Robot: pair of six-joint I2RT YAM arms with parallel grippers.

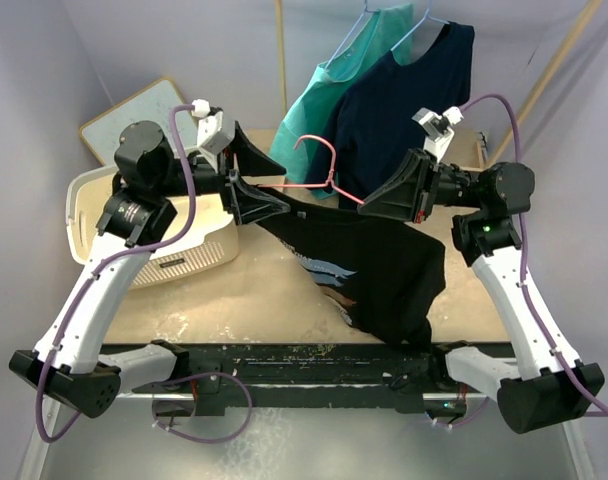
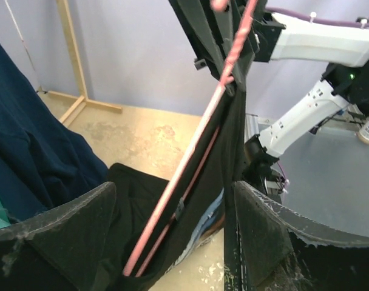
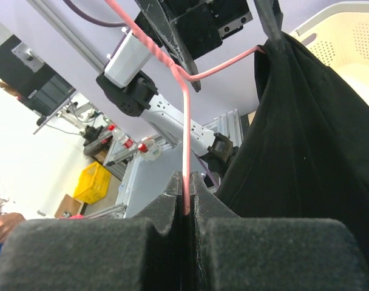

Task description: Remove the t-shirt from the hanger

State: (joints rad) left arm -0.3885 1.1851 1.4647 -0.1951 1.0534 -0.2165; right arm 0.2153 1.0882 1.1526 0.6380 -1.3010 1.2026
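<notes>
Lilac walls (image 1: 184, 40); scuffed tan tabletop (image 1: 264, 300) beneath t-shirt (image 1: 384, 270) on hanger (image 3: 186, 151).

Matt black cloth on the t-shirt (image 1: 384, 265), soft and creased. Thin pink hanger (image 3: 186, 151), smooth, faintly glossy, wire-like. Dark matt foam, coarse-grained, on the pads (image 3: 263, 254) of the right tool (image 3: 186, 209). Same rough stuff, frayed pale at the edges, on the fingers (image 2: 63, 230) of the left tool (image 2: 172, 188). Cream perforated plastic basket (image 1: 184, 262). Scuffed, worn tan bench (image 1: 264, 300). Glossy white plastic arm shells (image 1: 94, 290).
</notes>
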